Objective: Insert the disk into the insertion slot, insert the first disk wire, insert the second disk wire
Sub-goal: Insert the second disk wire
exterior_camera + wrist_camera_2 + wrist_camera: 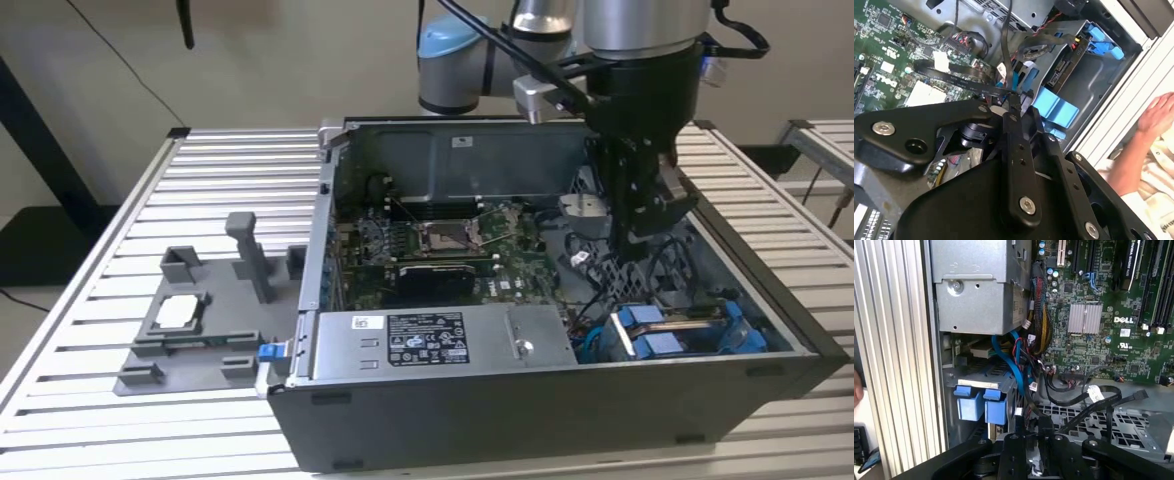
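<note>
The disk [685, 322], silver in its blue carrier, lies in the insertion slot [747, 345] at the case's front corner, on the exterior view's right. Both wrist views show the carrier's blue tabs [1055, 109] [970, 404] at the mouth of the bay. My gripper [627, 250] hangs inside the case just behind the bay, over a tangle of cables. Its fingers are slightly apart and opening, at a thin black disk wire [1005, 45] that runs away from them. A flat black cable [966, 80] crosses just beyond the fingertips.
The grey power supply [427, 345] fills the case's front beside the bay, and the motherboard [441, 240] sits behind it. A grey fixture tray [200, 330] stands on the slatted table at the exterior view's left. A person's hand [1159, 115] rests outside the case wall.
</note>
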Controlling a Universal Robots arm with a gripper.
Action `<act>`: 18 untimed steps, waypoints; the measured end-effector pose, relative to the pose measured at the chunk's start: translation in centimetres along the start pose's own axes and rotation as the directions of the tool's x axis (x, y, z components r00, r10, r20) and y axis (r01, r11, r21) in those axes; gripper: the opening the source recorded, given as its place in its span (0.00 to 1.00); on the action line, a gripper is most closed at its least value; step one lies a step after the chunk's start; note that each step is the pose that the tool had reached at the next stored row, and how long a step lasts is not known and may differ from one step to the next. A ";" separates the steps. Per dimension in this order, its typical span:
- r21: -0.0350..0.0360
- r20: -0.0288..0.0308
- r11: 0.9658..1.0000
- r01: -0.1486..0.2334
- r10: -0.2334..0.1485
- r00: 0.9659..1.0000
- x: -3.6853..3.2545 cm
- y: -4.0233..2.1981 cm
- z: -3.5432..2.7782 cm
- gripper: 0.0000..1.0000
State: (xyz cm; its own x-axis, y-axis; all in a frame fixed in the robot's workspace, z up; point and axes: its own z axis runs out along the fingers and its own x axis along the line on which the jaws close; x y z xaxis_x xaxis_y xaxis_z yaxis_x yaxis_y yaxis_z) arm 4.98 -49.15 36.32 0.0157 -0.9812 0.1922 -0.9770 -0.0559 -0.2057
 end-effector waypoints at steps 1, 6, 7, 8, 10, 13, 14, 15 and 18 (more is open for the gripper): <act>0.001 -0.007 1.000 0.002 -0.002 1.000 -0.04 -0.01 0.00 0.25; 0.005 -0.038 1.000 0.008 -0.007 0.999 -0.10 0.01 0.06 0.25; 0.007 -0.038 1.000 0.007 -0.007 0.999 -0.13 0.03 0.09 0.25; 0.009 -0.039 1.000 0.007 -0.006 0.999 -0.14 0.04 0.11 0.25; 0.016 -0.039 1.000 0.005 -0.005 0.999 -0.15 0.08 0.15 0.25; 0.023 -0.037 1.000 0.003 -0.002 0.999 -0.16 0.11 0.18 0.23; 0.025 -0.036 1.000 0.003 -0.002 0.999 -0.16 0.12 0.19 0.23; 0.026 -0.035 1.000 0.002 -0.002 0.999 -0.16 0.13 0.18 0.16; 0.028 -0.034 1.000 0.002 -0.001 0.999 -0.16 0.14 0.18 0.16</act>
State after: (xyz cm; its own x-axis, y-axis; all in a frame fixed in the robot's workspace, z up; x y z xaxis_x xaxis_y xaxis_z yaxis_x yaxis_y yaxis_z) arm 4.88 -49.04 36.09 0.0094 -0.9743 0.2251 -0.9708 -0.0629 -0.2316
